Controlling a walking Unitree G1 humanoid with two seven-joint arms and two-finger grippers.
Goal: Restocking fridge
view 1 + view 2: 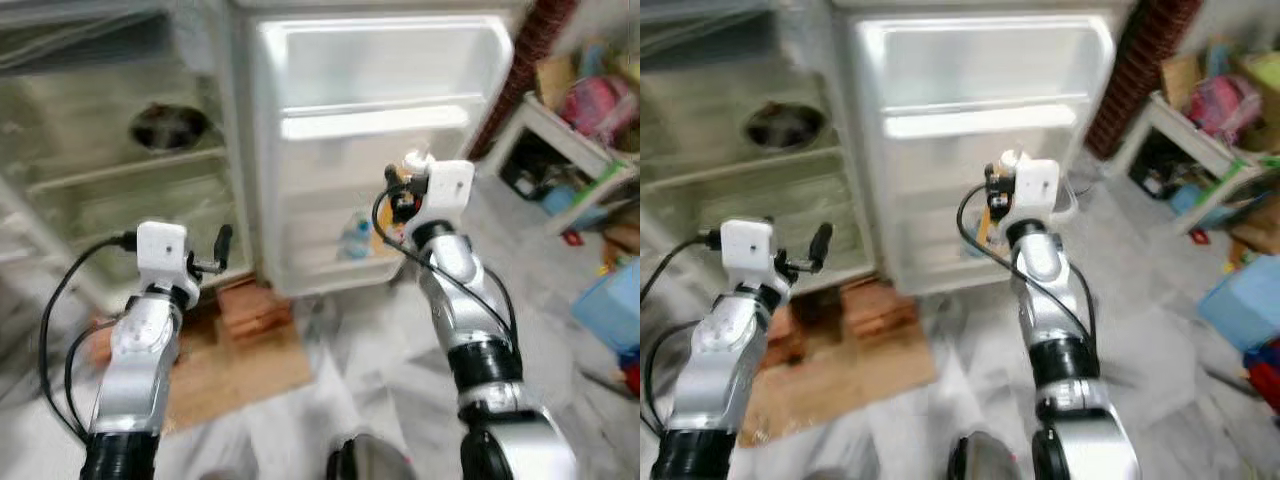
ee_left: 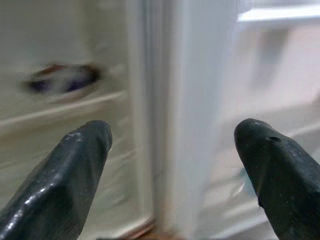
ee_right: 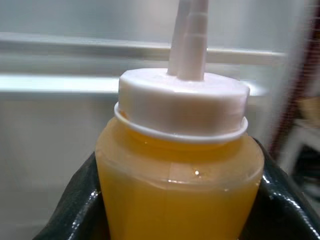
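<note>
The right gripper (image 3: 180,200) was closed on a squeeze bottle (image 3: 180,170) of orange-yellow sauce, its black fingers (image 3: 285,200) pressed on both sides of the bottle's body; the white cap and thin nozzle stood upright above them. In the head views this gripper (image 1: 405,200) was raised in front of the open fridge door (image 1: 380,150), near the door's middle shelf (image 1: 375,122), and the bottle itself was mostly hidden behind the white wrist block. The left gripper (image 2: 175,165) was wide open and held nothing; its two fingertips (image 2: 80,150) stood well apart, pointing toward the edge where the fridge body met the door. In the left eye view it (image 1: 215,250) hung low beside the fridge (image 1: 120,170), just above a stack of red bricks (image 1: 250,305) and a flat sheet of cardboard on the floor. All pictures were blurred, except that the right wrist view showed the sauce bottle fairly sharply. A dark round object (image 1: 170,125) lay on an upper shelf inside the fridge, too unclear to identify. A small bluish bottle (image 1: 355,235) stood in the lower door shelf, partly hidden by the right arm. At the right edge a white shelf unit (image 1: 565,150) held colourful things that were cut off and hard to make out.
</note>
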